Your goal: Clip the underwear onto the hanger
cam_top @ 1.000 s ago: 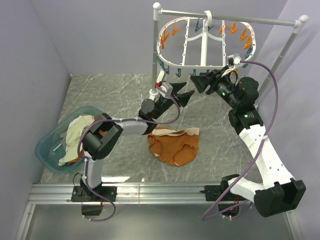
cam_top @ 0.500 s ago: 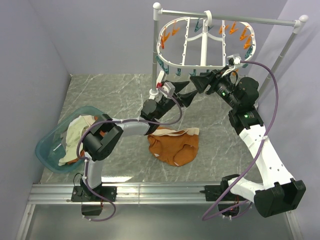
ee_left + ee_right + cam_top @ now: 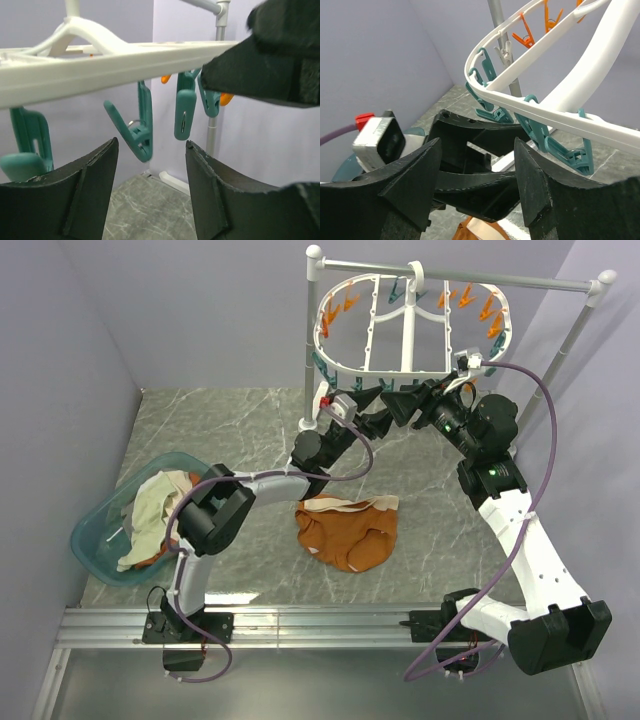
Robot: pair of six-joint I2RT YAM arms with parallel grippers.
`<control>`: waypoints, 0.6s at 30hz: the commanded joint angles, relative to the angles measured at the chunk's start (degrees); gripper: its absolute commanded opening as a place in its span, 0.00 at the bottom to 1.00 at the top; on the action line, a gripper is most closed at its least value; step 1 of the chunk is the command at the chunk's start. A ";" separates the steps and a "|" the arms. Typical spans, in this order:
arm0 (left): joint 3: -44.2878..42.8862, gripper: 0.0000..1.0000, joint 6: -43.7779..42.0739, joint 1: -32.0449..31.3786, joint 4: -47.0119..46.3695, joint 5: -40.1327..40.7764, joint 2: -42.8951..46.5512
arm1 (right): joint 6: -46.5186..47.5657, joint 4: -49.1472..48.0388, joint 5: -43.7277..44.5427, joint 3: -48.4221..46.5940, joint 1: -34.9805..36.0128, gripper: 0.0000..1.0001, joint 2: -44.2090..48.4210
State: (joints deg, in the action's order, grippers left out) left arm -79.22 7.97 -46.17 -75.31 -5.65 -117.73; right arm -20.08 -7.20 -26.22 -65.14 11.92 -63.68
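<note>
Left claw (image 3: 374,412): raised above the table (image 3: 230,420), directly under the near rim of the hanger (image 3: 408,335); fingers spread, nothing between them. In the left wrist view the left claw (image 3: 150,170) shows a clear gap between its two black fingers, and a teal clothespin (image 3: 137,132) hangs from the white rim beyond that gap, apart from both fingers. Right claw (image 3: 389,403): raised a little higher, pointing toward the left edge of the table and meeting the left claw tip to tip; fingers spread, nothing gripped. In the right wrist view the right claw (image 3: 475,170) frames the black fingers of the left claw in its gap; whether the two claws touch cannot be told. The underwear (image 3: 348,530) lies flat on the table near its middle, toward the near edge, cream waistband facing the far edge, well apart from both claws. The hanger hangs by its hook from the pole stand (image 3: 460,277) over the far right part of the table. A teal basin (image 3: 95,540) of garments sits at the left edge
</note>
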 commanded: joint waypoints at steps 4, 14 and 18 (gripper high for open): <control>-3.48 0.62 -1.11 0.03 -12.05 1.43 -2.06 | -0.05 -1.50 -0.15 -0.51 -0.85 0.67 1.45; -6.73 0.61 0.29 0.29 -12.76 0.82 -3.47 | 0.21 -1.32 -0.59 -0.16 -1.37 0.67 1.45; -7.96 0.56 0.73 0.21 -12.58 0.38 -4.17 | 0.39 -1.15 -0.59 -0.25 -1.38 0.67 1.54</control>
State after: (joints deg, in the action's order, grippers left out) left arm -84.53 7.86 -46.04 -75.20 -4.69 -120.95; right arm -20.05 -7.18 -26.30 -65.14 10.98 -63.66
